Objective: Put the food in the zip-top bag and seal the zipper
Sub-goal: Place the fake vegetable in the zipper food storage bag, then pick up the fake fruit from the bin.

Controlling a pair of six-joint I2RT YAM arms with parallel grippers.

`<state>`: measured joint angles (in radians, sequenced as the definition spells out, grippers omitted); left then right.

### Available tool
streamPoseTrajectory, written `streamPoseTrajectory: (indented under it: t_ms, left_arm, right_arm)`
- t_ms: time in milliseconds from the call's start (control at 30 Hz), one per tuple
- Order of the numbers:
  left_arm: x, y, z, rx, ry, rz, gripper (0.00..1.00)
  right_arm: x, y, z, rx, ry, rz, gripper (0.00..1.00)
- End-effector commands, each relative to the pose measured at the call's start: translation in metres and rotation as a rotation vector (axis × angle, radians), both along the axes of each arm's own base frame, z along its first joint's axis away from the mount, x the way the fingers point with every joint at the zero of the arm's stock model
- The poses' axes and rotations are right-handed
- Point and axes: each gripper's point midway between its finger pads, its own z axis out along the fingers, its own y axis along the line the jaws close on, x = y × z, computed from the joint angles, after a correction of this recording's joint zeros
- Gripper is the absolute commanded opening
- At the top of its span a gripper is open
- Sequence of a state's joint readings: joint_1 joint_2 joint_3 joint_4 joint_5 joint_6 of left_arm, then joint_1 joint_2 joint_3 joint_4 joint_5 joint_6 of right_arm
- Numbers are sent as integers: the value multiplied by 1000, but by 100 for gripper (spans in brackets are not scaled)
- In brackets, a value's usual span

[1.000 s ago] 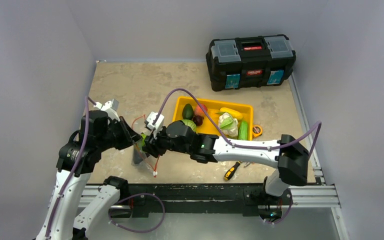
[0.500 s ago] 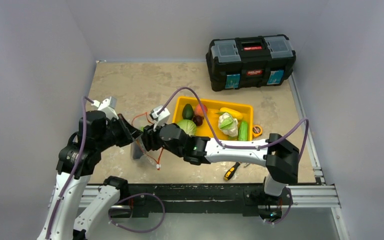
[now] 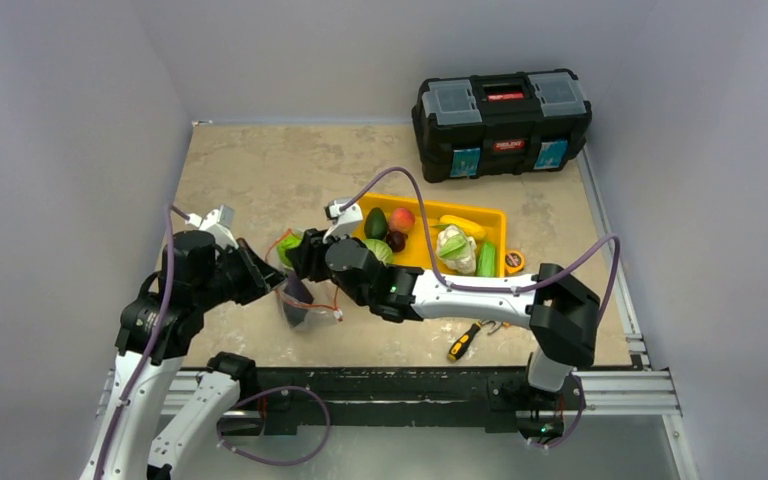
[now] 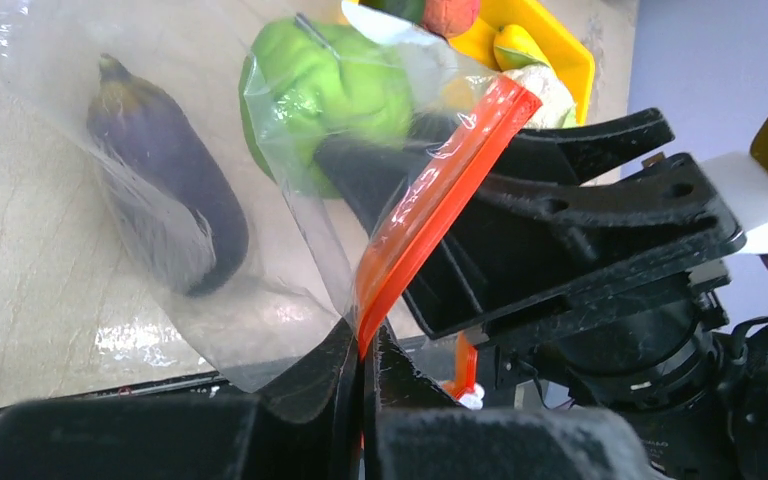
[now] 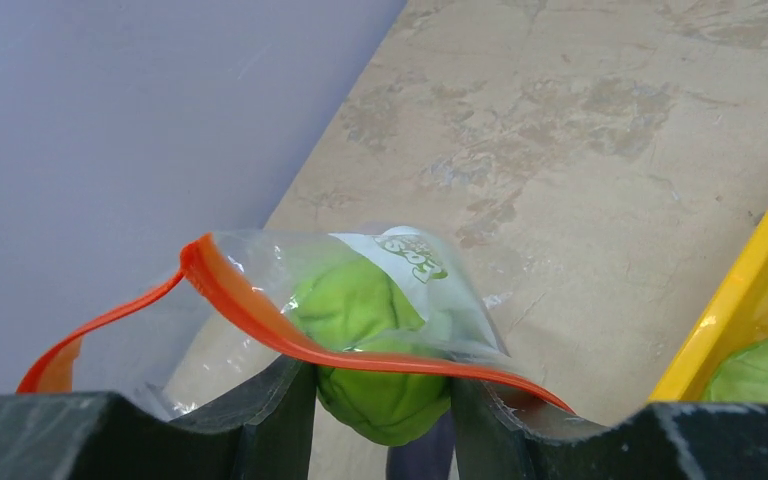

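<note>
Counter [image 3: 260,170]: black toolbox [image 3: 502,122] at the back, yellow tray [image 3: 498,235] in front of it holding more toy food. Zip-top bag [image 3: 305,310] sits left of the tray, between both arms, mouth open. Left hand [image 4: 362,350] pinched together on the zipper [image 4: 430,195]. Right hand [image 5: 382,400] clamped on green toy vegetable [image 5: 360,300], fingers in the bag mouth. Purple eggplant [image 4: 165,205] lies inside the bag

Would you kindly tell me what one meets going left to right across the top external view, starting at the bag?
zip-top bag → avocado → red fruit → cauliflower → cucumber
</note>
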<state>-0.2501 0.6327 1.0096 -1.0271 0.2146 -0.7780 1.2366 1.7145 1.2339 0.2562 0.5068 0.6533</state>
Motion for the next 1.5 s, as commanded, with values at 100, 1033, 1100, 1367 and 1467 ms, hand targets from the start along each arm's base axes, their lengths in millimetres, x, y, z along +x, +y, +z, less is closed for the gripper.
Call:
streamPoseTrajectory:
  t_ms: [100, 1033, 1100, 1367, 1467]
  left_arm:
    - [-1, -12, -2, -41, 23, -54, 0]
    - [5, 15, -12, 15, -23, 111, 0]
    - [7, 20, -12, 39, -30, 132, 0]
    - [9, 26, -2, 72, -57, 144, 0]
    - [9, 24, -2, 68, -57, 133, 0]
  right_arm:
    - [7, 23, 30, 63, -41, 37, 1]
    - [-32, -10, 80, -54, -139, 271, 65]
    - [-36, -21, 92, -78, -158, 282, 63]
    - [-9, -85, 106, -118, -212, 76, 62]
    - [22, -118, 90, -129, -173, -31, 63]
